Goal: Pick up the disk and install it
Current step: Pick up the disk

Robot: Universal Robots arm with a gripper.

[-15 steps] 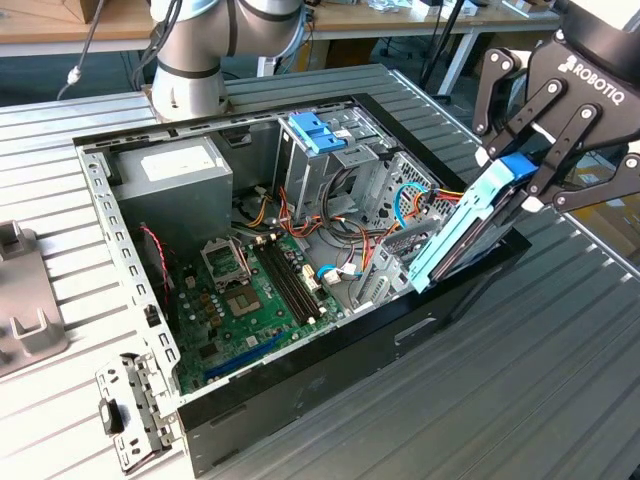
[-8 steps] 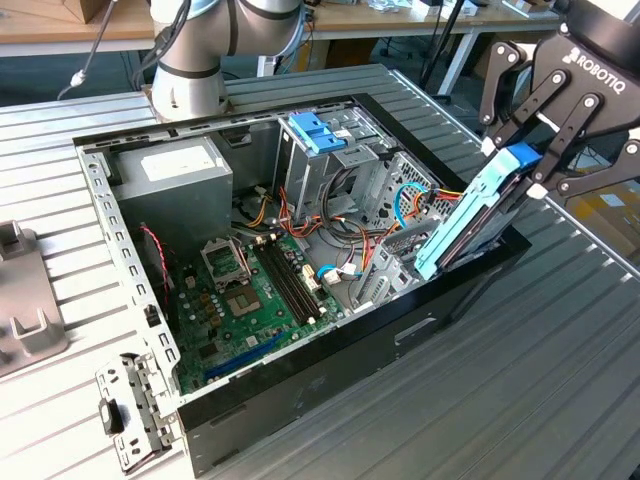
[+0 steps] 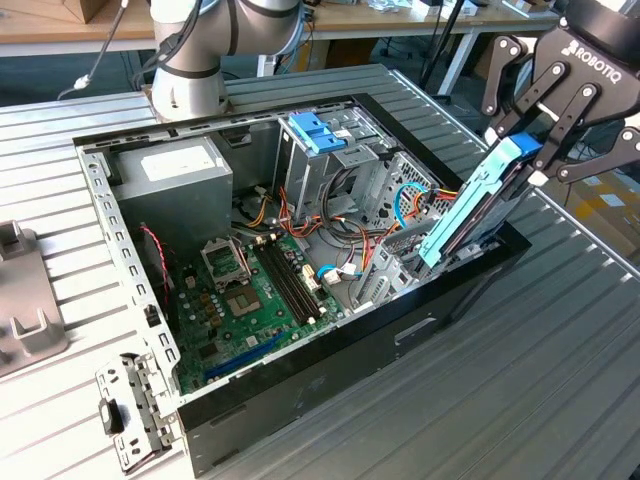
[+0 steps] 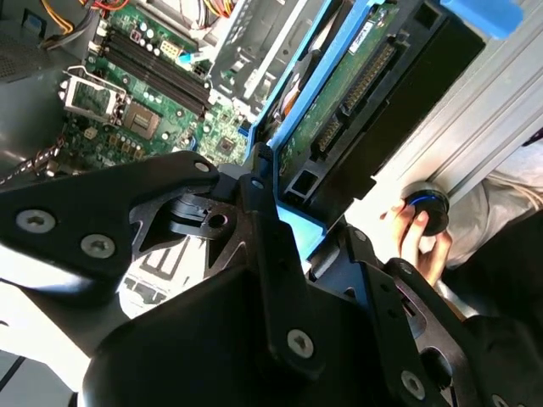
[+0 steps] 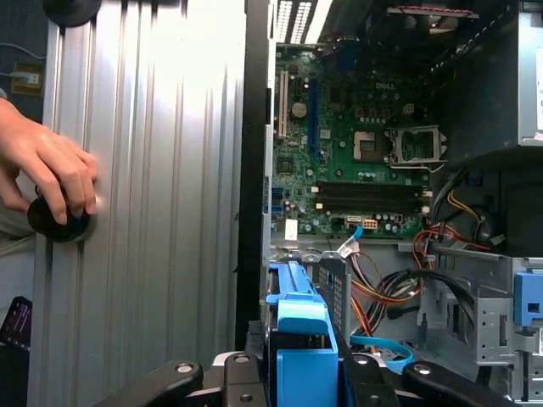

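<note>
Hand (image 3: pixel 533 160) clamps disk (image 3: pixel 470 215) over case; wrist views show person's fingers (image 5: pixel 51 174) on knob.

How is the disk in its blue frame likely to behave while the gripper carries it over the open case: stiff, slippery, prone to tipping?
The disk looks like a rigid metal slab, so it probably won't flex. The gripper clamps only its upper end, and it hangs tilted, so it might pivot if bumped. The plastic frame is smooth, perhaps somewhat slippery.

A ribbed metal table (image 3: pixel 560 380) fills the foreground (bright glare), wooden desks (image 3: pixel 60 35) standing behind it.
</note>
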